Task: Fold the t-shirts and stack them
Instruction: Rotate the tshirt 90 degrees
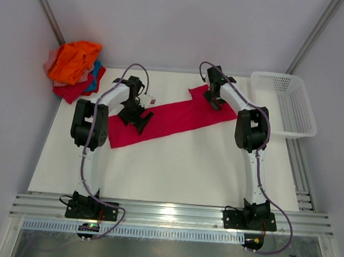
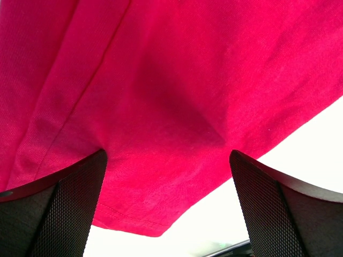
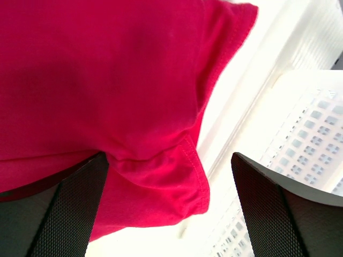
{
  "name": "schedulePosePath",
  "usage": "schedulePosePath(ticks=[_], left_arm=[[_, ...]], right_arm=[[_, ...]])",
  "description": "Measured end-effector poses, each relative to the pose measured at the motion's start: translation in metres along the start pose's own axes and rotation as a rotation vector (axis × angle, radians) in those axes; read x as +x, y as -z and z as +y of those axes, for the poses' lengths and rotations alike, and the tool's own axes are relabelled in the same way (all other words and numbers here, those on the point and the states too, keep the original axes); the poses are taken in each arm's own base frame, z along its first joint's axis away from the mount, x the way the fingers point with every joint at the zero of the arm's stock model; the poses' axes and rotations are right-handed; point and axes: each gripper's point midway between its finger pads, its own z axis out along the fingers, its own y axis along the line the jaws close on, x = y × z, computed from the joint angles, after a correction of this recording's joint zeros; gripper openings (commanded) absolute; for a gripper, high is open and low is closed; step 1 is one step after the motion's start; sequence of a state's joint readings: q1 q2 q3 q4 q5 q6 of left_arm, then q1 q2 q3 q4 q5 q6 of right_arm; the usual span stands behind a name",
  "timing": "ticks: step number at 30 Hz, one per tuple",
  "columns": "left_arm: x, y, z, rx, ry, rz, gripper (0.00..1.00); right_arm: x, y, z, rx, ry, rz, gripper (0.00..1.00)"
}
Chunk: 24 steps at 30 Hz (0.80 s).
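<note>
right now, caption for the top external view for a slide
Open left gripper and right gripper over a crimson t-shirt; shirt pile far left, basket right.

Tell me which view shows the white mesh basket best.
The top external view: the white mesh basket shows whole there, rim and floor. The right wrist view catches only a blurred patch of its mesh, beyond the crimson shirt. The left wrist view shows none of it.

One crimson t-shirt (image 1: 179,118) is lying on the bench (image 1: 174,170). Four more t-shirts (image 1: 75,61), counting by colour, are sitting heaped at its far left corner. One mesh basket (image 1: 283,101) is standing at its far right corner.
</note>
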<state>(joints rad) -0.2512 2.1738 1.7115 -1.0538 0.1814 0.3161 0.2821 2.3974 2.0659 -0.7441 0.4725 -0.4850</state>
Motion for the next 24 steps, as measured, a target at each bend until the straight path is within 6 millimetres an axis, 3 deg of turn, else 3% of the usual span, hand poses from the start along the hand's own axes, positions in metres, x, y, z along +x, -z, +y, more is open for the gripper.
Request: schedulePosePath(ticks=[16,24], left_arm=[[0.057,0.007,-0.007,0.037,-0.010,0.093,0.99],[0.073,0.006,-0.032,0.060,-0.111,0.181,0.99]], right_arm=[[-0.013,-0.006,-0.010,0.042,0.018,-0.017,0.99],[-0.013,-0.009,-0.008,0.037,0.024,-0.015,0.99]])
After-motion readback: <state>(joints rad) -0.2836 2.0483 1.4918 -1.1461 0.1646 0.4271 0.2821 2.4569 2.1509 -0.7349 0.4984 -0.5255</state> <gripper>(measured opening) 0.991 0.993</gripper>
